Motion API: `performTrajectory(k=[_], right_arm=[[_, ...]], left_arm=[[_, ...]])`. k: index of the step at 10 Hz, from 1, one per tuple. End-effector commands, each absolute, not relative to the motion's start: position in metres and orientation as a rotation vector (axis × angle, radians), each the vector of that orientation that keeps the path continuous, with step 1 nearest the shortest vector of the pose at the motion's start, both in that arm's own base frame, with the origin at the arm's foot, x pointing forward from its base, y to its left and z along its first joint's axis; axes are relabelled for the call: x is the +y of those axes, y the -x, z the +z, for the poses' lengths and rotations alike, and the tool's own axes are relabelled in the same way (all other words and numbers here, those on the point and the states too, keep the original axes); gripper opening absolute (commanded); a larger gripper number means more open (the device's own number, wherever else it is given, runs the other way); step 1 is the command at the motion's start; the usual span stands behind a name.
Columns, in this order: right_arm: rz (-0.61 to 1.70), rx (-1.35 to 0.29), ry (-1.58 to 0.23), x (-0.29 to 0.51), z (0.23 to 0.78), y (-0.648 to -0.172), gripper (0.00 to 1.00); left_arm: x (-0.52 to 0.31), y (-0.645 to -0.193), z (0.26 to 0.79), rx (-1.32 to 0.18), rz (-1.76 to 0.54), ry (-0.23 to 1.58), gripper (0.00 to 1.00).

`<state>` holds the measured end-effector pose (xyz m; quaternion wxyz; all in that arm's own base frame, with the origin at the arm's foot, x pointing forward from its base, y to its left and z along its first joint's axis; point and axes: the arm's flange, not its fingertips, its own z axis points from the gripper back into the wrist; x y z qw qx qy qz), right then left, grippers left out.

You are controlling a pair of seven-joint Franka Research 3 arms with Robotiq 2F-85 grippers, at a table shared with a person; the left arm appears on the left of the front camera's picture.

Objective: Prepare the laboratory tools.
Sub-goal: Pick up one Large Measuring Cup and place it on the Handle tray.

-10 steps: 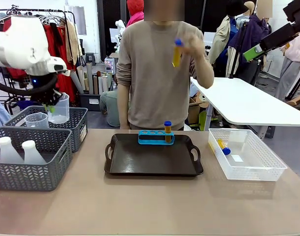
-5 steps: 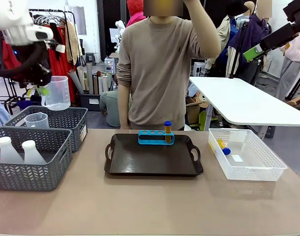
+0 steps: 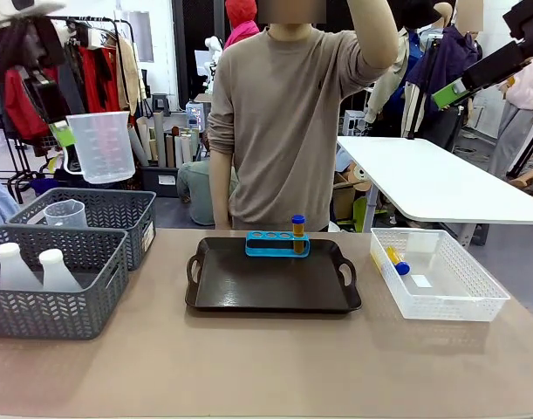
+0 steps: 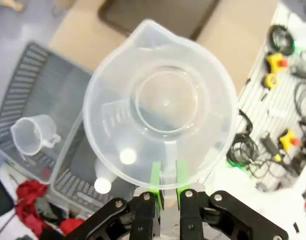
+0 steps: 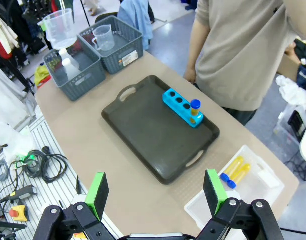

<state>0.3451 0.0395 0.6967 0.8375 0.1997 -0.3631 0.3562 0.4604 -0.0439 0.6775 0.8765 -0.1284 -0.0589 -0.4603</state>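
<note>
Entry, beaker transfer.

The left gripper (image 4: 166, 176) is pinched shut on the handle of the clear measuring beaker (image 3: 100, 147). The beaker is held upright and empty, high in the air, up and to the left of the black tray (image 3: 275, 297) and above the grey mesh baskets (image 3: 118, 209). The right gripper (image 5: 155, 192) is held high off to the right of the tray, with its jaws wide apart and nothing between them.

The blue rack (image 3: 276, 244) is seen at the tray's far edge. One amber tube (image 3: 297, 229) is seated in its right-hand hole and three holes are vacant. Two more tubes (image 3: 395, 259) lie in the white basket (image 3: 475, 301) to the right of the tray. Two white flasks (image 3: 17, 266) stand in the nearer grey basket, left of the tray.

Step judged: the beaker is being carried and has not yet been set down. For the next move, travel rightward and down to the tray is called for. The beaker should be placed on bare tray floor in front of the rack, kept clear of the rack and tube, and released only once its base is seated.
</note>
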Motion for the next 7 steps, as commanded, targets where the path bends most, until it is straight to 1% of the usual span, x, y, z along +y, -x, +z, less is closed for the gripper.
performTrajectory(k=[1, 2, 7], right_arm=[[0.756, -0.771, -0.427, 0.039, 0.697, -0.345, 1.0], [0.756, -0.771, -0.427, 0.039, 0.697, -0.345, 1.0], [0.756, -0.771, -0.427, 0.039, 0.697, -0.345, 1.0]], left_arm=[[-0.051, -0.452, 0.695, -0.151, -1.058, 0.231, 0.0], [-0.044, -0.46, 0.678, -0.123, -0.96, 0.268, 0.0], [-0.044, -0.463, 0.677, -0.112, -0.982, 0.268, 0.0]])
